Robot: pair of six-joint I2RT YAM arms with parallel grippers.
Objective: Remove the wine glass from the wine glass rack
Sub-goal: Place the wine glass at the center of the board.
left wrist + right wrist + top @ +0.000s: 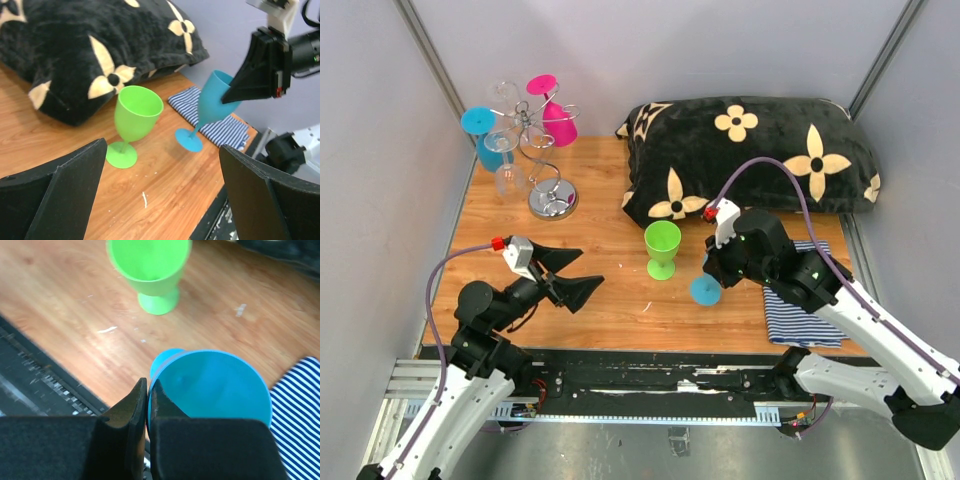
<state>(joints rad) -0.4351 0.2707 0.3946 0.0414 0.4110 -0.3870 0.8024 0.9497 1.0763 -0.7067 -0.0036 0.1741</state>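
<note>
- The right gripper (147, 397) is clenched on the rim of the blue wine glass (215, 385), with one finger inside the bowl and one outside. A rim pinch is judged to be the hold that a glass hung upside down allows.
- The blue wine glass is found right of centre in the top view, tilted, with its foot down at the wooden table (610, 310). Whether the foot is touching cannot be told. The glass is well apart from the wine glass rack (553, 195).
- The wine glass rack is seen at the upper left of the top view. A pink glass (558, 122), a second blue glass (478, 121) and clear glasses (510, 180) are hung foot-up from its hooks.
- A green glass (662, 245) is stood upright just left of the held one, so a spot beside it is probably being aimed for.
- The left gripper (588, 268) is spread wide with nothing between its fingers. It is kept at the lower left, out of the other arm's way.
- The removal is judged done; only setting the glass upright and letting go are left.
</note>
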